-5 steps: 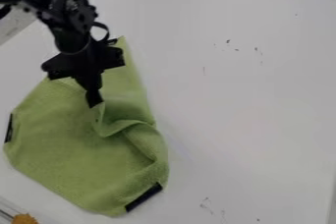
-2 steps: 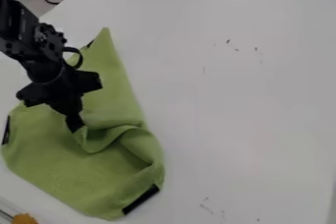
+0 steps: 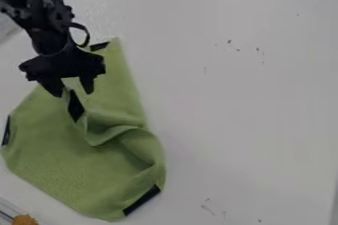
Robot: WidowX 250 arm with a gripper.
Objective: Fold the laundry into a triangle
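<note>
Cloth [image 3: 56, 162] near one edge, broad tabletop [image 3: 244, 115] alongside

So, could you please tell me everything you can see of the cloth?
The cloth is green and looks soft and slightly fuzzy. It lies on the white table, towards the camera view's left side, partly folded and not yet a neat triangle. Black patches show at its top, left edge, lower right and near the middle. Raised, rumpled folds run across its right half, while its lower left lies flatter. The open hand is over its upper part; whether they touch is unclear.
</note>
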